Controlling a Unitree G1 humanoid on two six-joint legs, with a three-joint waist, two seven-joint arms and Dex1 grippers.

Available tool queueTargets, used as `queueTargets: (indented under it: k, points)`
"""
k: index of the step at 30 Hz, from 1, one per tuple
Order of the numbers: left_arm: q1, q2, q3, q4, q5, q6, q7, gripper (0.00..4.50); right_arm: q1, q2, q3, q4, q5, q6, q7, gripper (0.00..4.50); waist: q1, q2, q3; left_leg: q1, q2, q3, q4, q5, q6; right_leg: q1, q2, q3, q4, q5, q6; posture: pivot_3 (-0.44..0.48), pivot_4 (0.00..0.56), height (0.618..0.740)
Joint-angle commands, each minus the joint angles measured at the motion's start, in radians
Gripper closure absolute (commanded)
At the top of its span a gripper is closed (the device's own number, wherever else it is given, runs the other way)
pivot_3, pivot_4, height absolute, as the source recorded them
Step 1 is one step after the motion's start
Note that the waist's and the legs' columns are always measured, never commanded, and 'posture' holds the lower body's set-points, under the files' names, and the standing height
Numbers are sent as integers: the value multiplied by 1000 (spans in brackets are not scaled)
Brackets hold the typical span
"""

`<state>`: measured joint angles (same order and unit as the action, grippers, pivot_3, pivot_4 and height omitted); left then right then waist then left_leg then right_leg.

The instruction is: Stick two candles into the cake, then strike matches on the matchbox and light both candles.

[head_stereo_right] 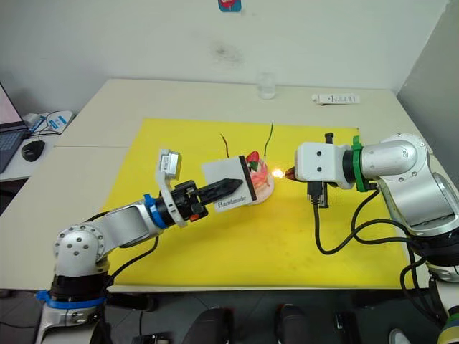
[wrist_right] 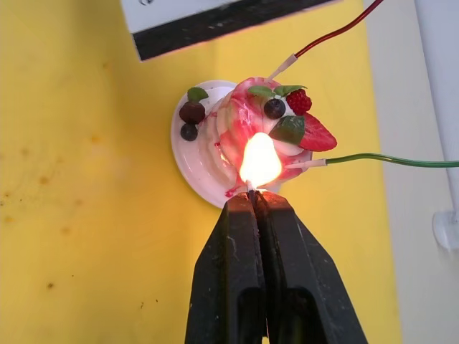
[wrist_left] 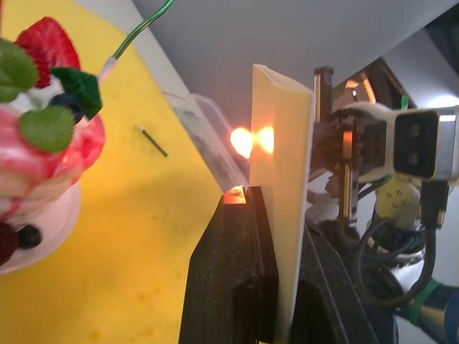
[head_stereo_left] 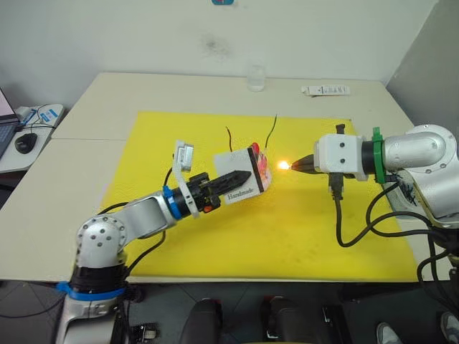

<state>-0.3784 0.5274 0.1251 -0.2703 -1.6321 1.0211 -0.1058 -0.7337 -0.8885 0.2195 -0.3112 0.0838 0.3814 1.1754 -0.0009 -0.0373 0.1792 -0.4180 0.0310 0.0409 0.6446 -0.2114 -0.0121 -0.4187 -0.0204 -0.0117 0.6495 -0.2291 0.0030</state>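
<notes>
Flame (wrist_right: 259, 161) glows at right gripper (wrist_right: 256, 195) beside pink cake (wrist_right: 237, 136).

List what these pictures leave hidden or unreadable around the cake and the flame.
- Burning match: its stick is hidden by the shut right gripper in the right wrist view.
- Cake: partly covered by the matchbox in the head views.
- Candle tips: out of frame in the wrist views.
- Spare match: too small to judge.
</notes>
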Motion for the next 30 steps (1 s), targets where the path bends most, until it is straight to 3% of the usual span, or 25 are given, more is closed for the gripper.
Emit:
queueTargets:
  k: [1, 9, 13, 21, 30]
  points:
    - [32, 57, 50, -47, -31, 12, -42, 4500, -22, 12, -25, -15, 5, 6, -19, 4451, 0, 0, 0, 0, 0, 0, 0, 0, 0, 0, 0, 0, 0, 0, 0, 0, 150, 740]
    - [164, 147, 107, -129, -52, -2, -71, 4500, -64, 115, 3, 19, -2, 24, -66, 4451, -2, 0, 0, 0, 1, 1, 0, 0, 0, 0, -2, 1, 0, 0, 0, 0, 150, 740]
    - [224, 175, 159, -161, -61, -29, -84, 4500, -103, 229, 6, 76, -11, 42, -156, 4451, -2, 0, 0, 0, 1, 1, 0, 0, 0, 0, -2, 0, 1, -1, -2, 0, 150, 740]
    - [242, 136, 147, -195, -35, -104, -31, 4500, -185, 442, 38, 206, -54, 25, -321, 4451, 2, 0, 0, 0, 0, 1, 0, 0, 0, -1, -2, 0, 0, 0, -2, 0, 150, 740]
    - [237, 125, 121, -220, -54, -128, 0, 4500, -238, 532, 53, 323, -99, -47, -392, 4451, 0, 0, 0, -1, 1, 1, 0, 0, 0, -1, -2, 0, 1, 0, -1, 0, 150, 740]
